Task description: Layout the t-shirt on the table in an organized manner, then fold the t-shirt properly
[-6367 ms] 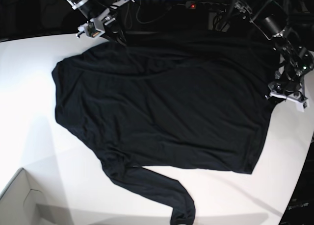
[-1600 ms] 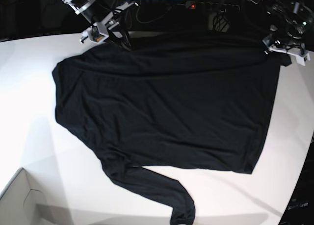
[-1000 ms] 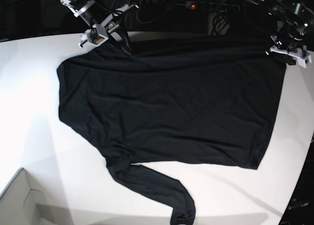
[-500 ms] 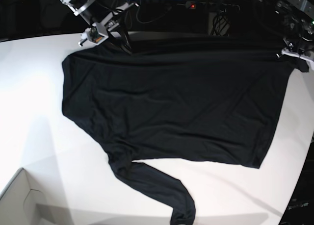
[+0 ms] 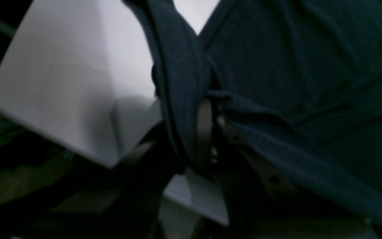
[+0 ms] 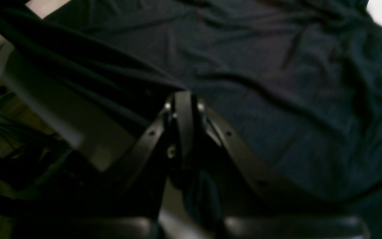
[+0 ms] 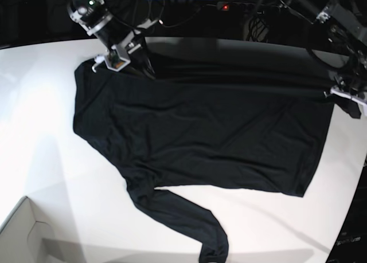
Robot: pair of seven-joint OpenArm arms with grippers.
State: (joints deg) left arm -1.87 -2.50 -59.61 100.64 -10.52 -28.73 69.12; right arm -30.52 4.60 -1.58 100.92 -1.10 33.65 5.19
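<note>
your left gripper (image 7: 346, 95) and right gripper (image 7: 116, 61), each clamped on the black t-shirt (image 7: 200, 137), have dragged its far edge nearer, holding it up above the table (image 7: 34, 102).

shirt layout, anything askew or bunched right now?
Yes. The t-shirt isn't square on the table: one long sleeve trails off crooked toward the near edge, its cuff bunched. The far edge is stretched taut between the left gripper and right gripper, both clamped on fabric.
</note>
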